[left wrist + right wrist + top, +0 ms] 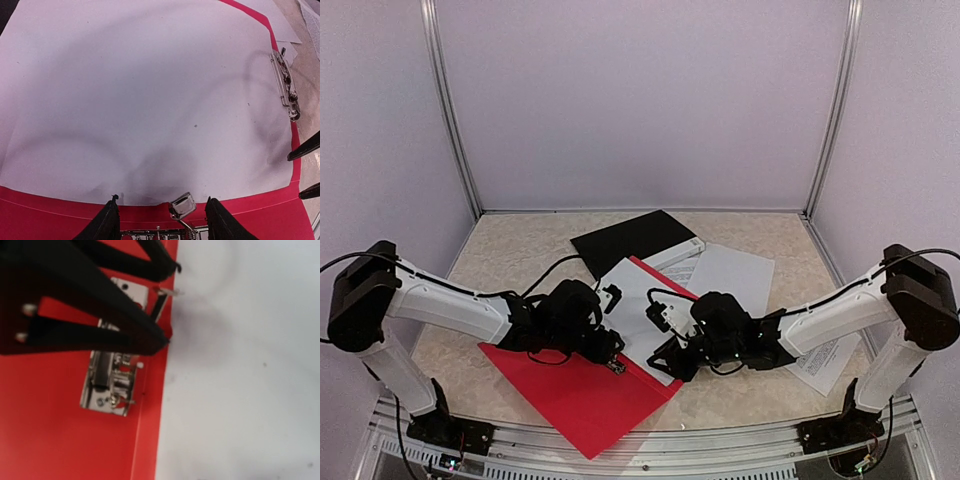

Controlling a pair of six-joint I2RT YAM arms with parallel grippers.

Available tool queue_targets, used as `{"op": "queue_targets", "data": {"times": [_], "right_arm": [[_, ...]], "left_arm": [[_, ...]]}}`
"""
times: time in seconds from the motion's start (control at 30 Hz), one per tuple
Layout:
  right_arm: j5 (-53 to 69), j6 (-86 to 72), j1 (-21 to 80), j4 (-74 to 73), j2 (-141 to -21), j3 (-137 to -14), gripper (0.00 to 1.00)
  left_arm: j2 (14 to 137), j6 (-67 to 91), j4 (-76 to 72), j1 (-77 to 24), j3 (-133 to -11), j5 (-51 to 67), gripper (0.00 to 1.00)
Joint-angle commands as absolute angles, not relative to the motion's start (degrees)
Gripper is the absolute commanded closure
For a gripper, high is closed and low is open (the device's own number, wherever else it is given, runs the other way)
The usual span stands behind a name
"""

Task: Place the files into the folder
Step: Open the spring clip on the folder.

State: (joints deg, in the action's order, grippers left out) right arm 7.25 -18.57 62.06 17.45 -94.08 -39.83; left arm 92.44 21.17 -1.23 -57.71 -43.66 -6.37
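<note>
A flat black board (633, 240) lies on the beige speckled counter (520, 250), turned at an angle, with a white strip along its near right edge. Bare counter shows to the board's left and beyond it. Behind the board stand pale, plain walls, joined by two aluminium uprights (450, 110), one far to its left, one far to its right. Well nearer than the board, a metal rail (650, 455) edges the counter.

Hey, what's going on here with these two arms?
An open red folder lies on the table with a blank white sheet on it. The left hand is open around the metal clip at the sheet's edge. The right hand, also open, is close by. More sheets lie nearby.
</note>
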Motion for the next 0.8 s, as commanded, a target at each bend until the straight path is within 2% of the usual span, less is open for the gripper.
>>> {"op": "queue_targets", "data": {"times": [0.0, 0.13, 0.77], "right_arm": [[5.8, -19.6, 61.9, 17.4, -92.3, -38.3, 0.72], [5.0, -19.7, 61.9, 16.9, -91.8, -37.6, 0.72], [1.1, -21.2, 61.9, 14.6, -88.6, -35.4, 0.72]], "left_arm": [[94.8, 19.2, -2.5, -57.1, -45.6, -0.6, 0.46], [94.7, 18.3, -3.2, -58.2, -46.0, 3.7, 0.50], [95.1, 8.5, -5.3, -64.5, -45.4, 9.4, 0.50]]}}
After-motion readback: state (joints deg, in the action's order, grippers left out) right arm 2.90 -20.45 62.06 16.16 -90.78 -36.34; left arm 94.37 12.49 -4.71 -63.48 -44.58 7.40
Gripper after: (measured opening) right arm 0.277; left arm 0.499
